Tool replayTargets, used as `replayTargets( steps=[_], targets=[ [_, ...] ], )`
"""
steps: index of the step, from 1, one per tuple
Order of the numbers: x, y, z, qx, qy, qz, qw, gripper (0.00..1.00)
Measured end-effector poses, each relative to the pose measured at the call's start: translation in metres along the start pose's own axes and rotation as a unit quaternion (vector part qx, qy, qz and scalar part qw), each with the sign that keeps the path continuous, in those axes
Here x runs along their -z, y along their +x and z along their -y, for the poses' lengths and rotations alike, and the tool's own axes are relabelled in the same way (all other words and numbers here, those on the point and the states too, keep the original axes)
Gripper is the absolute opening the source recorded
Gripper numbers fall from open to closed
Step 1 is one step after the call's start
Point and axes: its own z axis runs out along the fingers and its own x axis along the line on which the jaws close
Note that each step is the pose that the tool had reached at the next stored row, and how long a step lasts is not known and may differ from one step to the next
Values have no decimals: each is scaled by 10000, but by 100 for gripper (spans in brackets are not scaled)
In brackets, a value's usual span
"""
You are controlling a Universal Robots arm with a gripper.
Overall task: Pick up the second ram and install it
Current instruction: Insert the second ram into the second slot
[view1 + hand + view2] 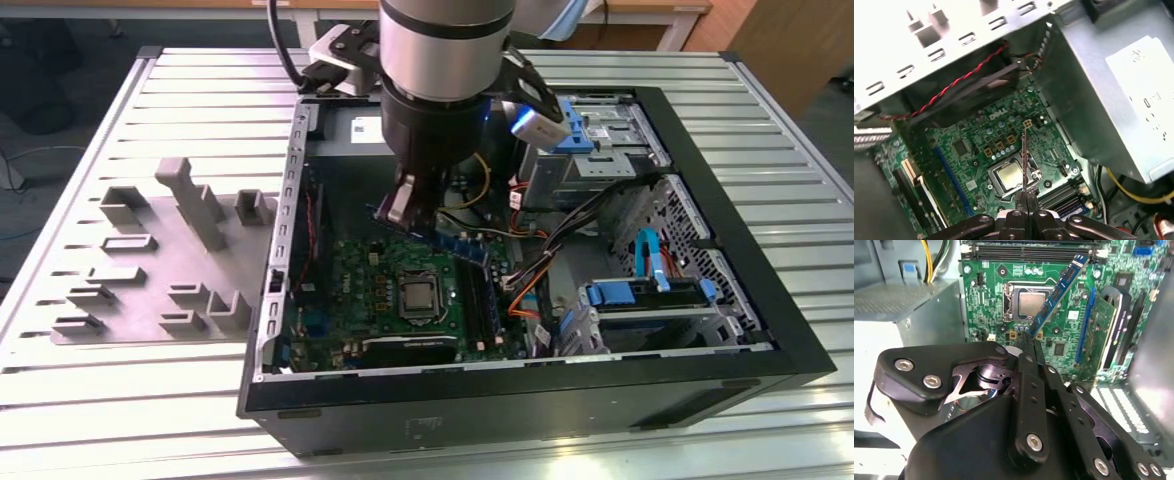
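Hanging inside the open black computer case (534, 405), the arm's black gripper (1028, 340) has its jaws closed tight on the middle of the long, thin blue-green ram strip (1059, 292). The strip is held tilted over the large green motherboard (986, 300).

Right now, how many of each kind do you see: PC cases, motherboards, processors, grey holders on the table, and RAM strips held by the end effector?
PC case: 1
Motherboard: 1
Processor: 1
Grey holder: 1
RAM strip in the end effector: 1
Total: 5
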Motion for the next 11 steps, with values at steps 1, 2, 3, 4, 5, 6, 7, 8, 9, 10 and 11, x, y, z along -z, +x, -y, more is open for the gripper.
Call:
replayTargets(
  steps=[1, 2, 3, 4, 5, 6, 7, 8, 9, 10, 11],
  targets=[
    [-1, 0, 0, -90, 2, 4, 10000, 12],
    [-2, 0, 0, -180, 5, 8, 9998, 12],
    [-4, 0, 0, -269, 7, 12, 9996, 12],
    [-5, 0, 0, -360, 9, 16, 9994, 12],
    [-6, 0, 0, -449, 11, 20, 9990, 12],
    [-8, 0, 0, -539, 14, 24, 9985, 12],
    [-9, 0, 0, -637, 16, 28, 9980, 12],
    [-10, 1, 0, -726, 18, 32, 9974, 12],
    [-11, 1, 0, -816, 21, 36, 9967, 12],
    [-12, 1, 0, -905, 23, 40, 9959, 12],
    [-14, 1, 0, -995, 25, 44, 9950, 12]
  ],
)
